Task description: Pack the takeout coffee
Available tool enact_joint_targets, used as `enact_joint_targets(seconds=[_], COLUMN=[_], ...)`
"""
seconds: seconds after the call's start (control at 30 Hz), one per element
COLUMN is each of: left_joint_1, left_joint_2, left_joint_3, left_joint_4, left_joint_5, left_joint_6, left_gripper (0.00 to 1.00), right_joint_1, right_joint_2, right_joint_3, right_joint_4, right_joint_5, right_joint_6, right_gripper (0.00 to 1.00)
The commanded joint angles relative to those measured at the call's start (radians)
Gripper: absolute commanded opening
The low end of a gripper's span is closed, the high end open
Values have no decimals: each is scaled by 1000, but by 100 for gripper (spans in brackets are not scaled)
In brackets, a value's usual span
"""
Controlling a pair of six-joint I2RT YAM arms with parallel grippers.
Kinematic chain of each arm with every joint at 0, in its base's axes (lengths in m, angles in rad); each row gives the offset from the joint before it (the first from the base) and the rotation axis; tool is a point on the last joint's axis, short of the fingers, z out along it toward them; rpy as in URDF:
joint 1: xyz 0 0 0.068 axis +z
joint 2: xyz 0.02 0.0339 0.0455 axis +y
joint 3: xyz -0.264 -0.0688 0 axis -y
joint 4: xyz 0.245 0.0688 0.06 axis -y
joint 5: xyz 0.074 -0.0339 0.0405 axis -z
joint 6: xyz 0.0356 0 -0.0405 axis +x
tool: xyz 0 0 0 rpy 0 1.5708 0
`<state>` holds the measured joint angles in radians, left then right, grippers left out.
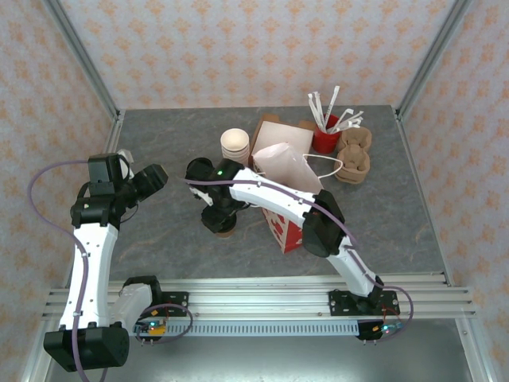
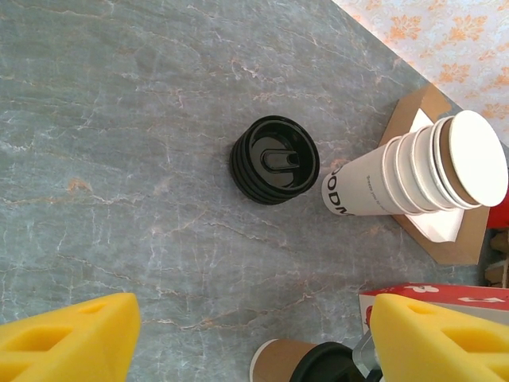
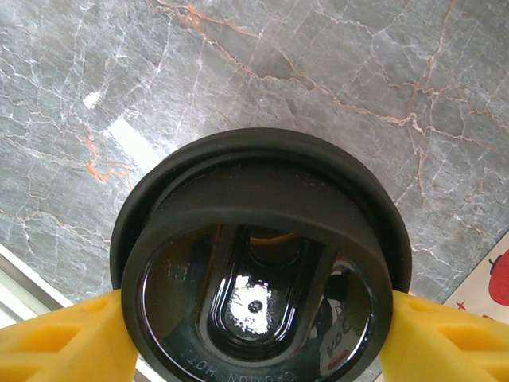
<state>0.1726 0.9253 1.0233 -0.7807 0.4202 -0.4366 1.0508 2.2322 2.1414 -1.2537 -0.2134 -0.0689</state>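
Two sets of jaws are mine, and only the right jaws [image 3: 254,338] matter for this step. They straddle the black lid of the takeout coffee [image 3: 258,199], with one yellow pad [image 3: 64,338] on either side of its rim. I cannot tell whether the pads press on it or merely flank it. The cup stands upright on the table [image 1: 171,239], just beside the gift bag [image 1: 286,179], on the bag's left. My left jaws [image 2: 254,342] hang wide and empty, well off to the left of the bag.

To grasp well, I judge the pads should seat below the lid's flare, on the paper wall, since a pinch on the lid alone could pop it off. The squeeze should be even and gentle, because paper buckles. After that I would lift straight up, keep the cup level, clear the bag's rim, and lower the cup into the bag's opening without snagging the handles [image 1: 328,163].
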Motion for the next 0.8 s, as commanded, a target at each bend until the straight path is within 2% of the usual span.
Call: enact_joint_targets(seconds=[0.0,0.77], left_joint_1=[7,6], left_joint_2=[-5,-16], left_joint_3=[-13,-32], left_joint_4=[21,26], left_joint_5=[22,36], left_joint_6=[15,11], left_gripper=[77,77], right_joint_1=[-2,-3], right_joint_2=[-58,-55], right_joint_3=[-43,-87], right_joint_4=[-56,-33], right_joint_5=[19,26], right_joint_6=[1,-2], right_gripper=[73,78])
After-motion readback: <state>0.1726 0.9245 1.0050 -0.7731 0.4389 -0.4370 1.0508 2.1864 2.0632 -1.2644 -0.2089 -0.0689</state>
